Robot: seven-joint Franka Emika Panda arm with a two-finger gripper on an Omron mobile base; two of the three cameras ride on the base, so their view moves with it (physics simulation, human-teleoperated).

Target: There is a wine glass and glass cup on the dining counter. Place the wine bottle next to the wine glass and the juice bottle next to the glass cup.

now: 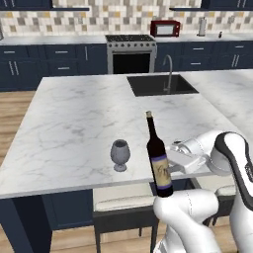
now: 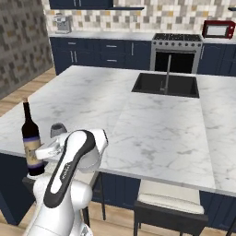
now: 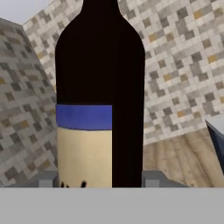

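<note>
Looking from the left base camera first: the claw (image 1: 170, 165) has the wine bottle (image 1: 157, 157) pinched around its lower body, right at the label. Bottle's long axis is basically upright, maybe a hair tilted, neck up. It hangs at the near edge of the desk (image 1: 74, 123), with its base down past the edge line, so I'd say it's not standing on the marble yet. The wine glass (image 1: 119, 154) sits on the desk just to the left of the bottle, near but not touching. That's the relation that matters: the glass is off to the claw's left and a bit further in over the marble, so the bottle needs to go in and get set down beside it.

Right base camera: same story from the other side. The bottle (image 2: 31, 143) is upright off the desk's (image 2: 152, 124) near corner, and the glass (image 2: 57, 130) peeks out just behind the arm, close to the bottle.

Hand camera: the bottle (image 3: 99, 96) sits dead centre between the two fingertips (image 3: 47, 179), one on each side of the body, blue band and tan label facing the lens. Jaws look closed snug on it, so the grip seems square.
</note>
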